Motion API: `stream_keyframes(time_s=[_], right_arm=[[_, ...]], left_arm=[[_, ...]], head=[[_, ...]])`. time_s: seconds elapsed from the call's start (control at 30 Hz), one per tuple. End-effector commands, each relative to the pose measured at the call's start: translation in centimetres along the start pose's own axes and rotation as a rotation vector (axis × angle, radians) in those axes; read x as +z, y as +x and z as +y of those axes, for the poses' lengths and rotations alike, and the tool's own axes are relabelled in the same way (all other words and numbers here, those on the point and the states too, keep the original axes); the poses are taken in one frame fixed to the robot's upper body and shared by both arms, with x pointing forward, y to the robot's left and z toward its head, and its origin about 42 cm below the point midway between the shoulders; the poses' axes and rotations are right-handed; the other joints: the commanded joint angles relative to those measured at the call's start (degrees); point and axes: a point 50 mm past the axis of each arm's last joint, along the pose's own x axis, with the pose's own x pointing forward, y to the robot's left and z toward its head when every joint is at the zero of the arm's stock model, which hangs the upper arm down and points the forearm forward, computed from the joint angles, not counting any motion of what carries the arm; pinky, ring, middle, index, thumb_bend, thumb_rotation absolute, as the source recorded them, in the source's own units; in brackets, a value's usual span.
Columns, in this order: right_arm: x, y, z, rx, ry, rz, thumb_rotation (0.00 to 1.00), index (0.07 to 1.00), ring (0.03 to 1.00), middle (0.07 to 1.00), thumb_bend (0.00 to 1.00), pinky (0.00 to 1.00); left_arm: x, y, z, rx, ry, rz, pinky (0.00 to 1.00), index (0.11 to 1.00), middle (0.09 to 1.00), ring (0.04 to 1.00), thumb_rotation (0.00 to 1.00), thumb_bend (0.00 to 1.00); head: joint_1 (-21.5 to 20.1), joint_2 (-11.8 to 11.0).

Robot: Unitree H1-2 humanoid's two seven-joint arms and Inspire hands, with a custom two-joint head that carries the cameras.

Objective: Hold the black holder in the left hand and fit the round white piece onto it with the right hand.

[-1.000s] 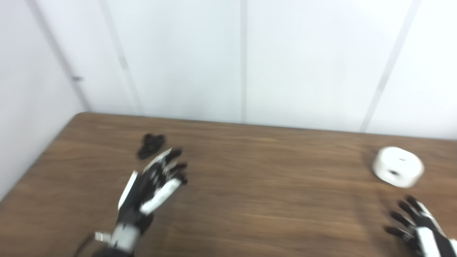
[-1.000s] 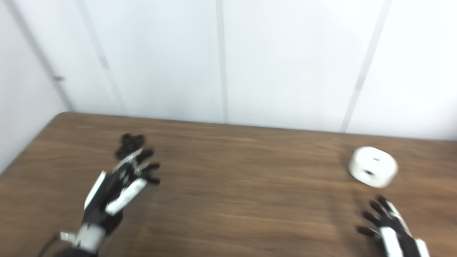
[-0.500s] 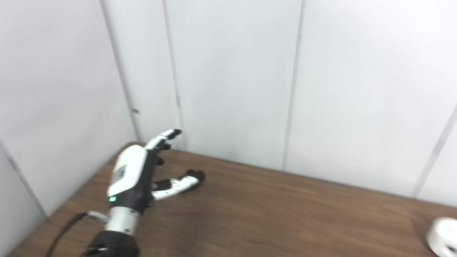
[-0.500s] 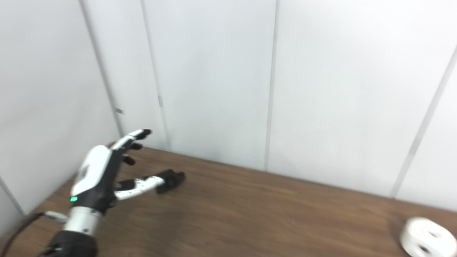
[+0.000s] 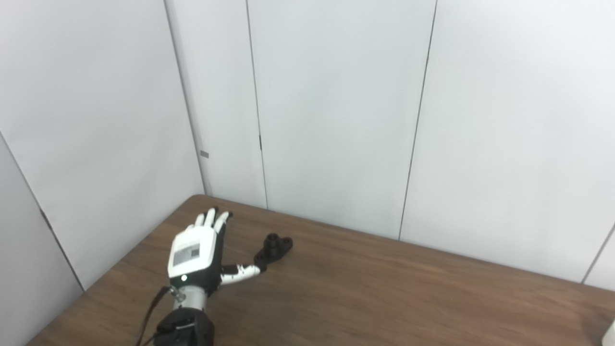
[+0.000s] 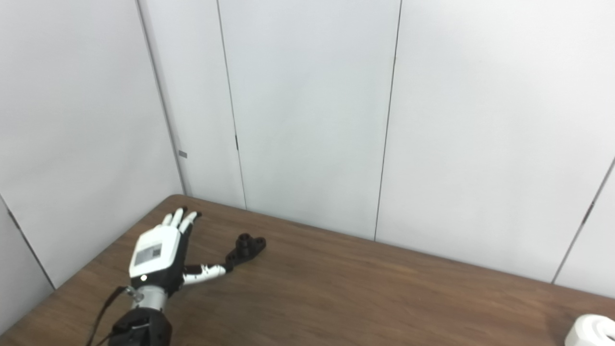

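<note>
- Left eye view: the table point(image 5: 384, 298) is a dark brown wood-grain top with a rounded far-left corner, set against smooth, pale wall panels point(image 5: 336, 120) split by thin vertical seams.
- The left hand point(image 5: 194, 254) lies low over the table near that corner, back upward, with a glossy white shell over black parts; its fingers point(image 5: 211, 218) are straight and spread, and it holds nothing.
- The black holder point(image 5: 274, 247) lies flat on the table just right of the left hand; it is a small matte piece with rounded lobes and round holes. The thumb tip looks to touch or nearly touch its near end; which cannot be told.
- A dark cable point(image 5: 149, 317) runs down from the wrist.
- Right eye view: the same left hand point(image 6: 158, 259) is open beside the black holder point(image 6: 246, 249).
- The round white piece point(image 6: 593, 330) sits on the table at the lower right edge of the picture, well apart from the holder; it is smooth, rounded and partly cut off.
- The right hand is out of sight in both views.
</note>
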Motion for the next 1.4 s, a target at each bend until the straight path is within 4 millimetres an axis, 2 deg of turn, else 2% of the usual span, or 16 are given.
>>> stream_keyframes(time_s=[0.0,0.33,0.53,0.67,0.9,1.0,1.1,1.17,1.37], right_arm=[[-0.3,-0.4,-0.5,0.001,-0.003,-0.001,0.79,0.886,0.800,0.878,0.71,0.62],[-0.3,-0.5,-0.9,0.000,0.015,-0.006,0.78,0.875,0.802,0.880,0.69,0.62],[-0.1,-0.8,-1.1,-0.003,0.006,-0.001,0.79,0.872,0.810,0.882,0.72,0.62],[-0.1,-1.0,-1.1,-0.004,0.021,-0.003,0.76,0.869,0.814,0.887,0.71,0.63],[0.4,-1.3,-1.0,-0.001,0.021,-0.010,0.76,0.875,0.827,0.900,0.68,0.64],[0.6,-1.4,-0.9,-0.008,0.023,-0.002,0.75,0.875,0.827,0.893,0.70,0.64],[0.5,-1.6,-1.0,-0.008,0.018,-0.009,0.76,0.872,0.822,0.889,0.71,0.64],[0.7,-1.8,-1.0,-0.008,0.022,-0.008,0.75,0.867,0.813,0.885,0.68,0.61],[0.8,-2.2,-1.1,-0.005,0.021,-0.009,0.76,0.862,0.806,0.873,0.66,0.64]], left_arm=[[0.5,1.9,1.2,0.025,0.017,0.010,1.00,0.955,1.000,1.000,0.59,0.98],[0.6,3.3,-3.4,-0.116,-0.084,0.110,1.00,0.934,1.000,1.000,0.57,0.99],[1.3,3.4,-4.8,-0.135,-0.147,0.128,1.00,0.918,1.000,1.000,0.55,0.99],[1.5,3.6,-5.7,-0.120,-0.183,0.119,1.00,0.878,1.000,1.000,0.47,0.96],[1.9,3.8,-6.6,-0.091,-0.215,0.102,1.00,0.816,1.000,0.995,0.40,0.94],[2.1,3.9,-6.9,-0.082,-0.225,0.094,1.00,0.806,0.998,0.985,0.42,0.94],[2.4,3.9,-7.0,-0.079,-0.247,0.087,1.00,0.797,0.999,0.987,0.39,0.92],[2.5,4.0,-7.1,-0.074,-0.243,0.076,1.00,0.786,0.995,0.981,0.38,0.91],[2.8,4.1,-7.3,-0.081,-0.235,0.075,1.00,0.771,0.995,0.976,0.37,0.90]], head=[[0.0,0.2],[0.1,1.0],[0.1,1.4],[-0.4,1.7],[-0.8,2.2],[-1.1,2.3],[-1.2,2.5],[-1.3,2.7],[-1.7,3.0]])
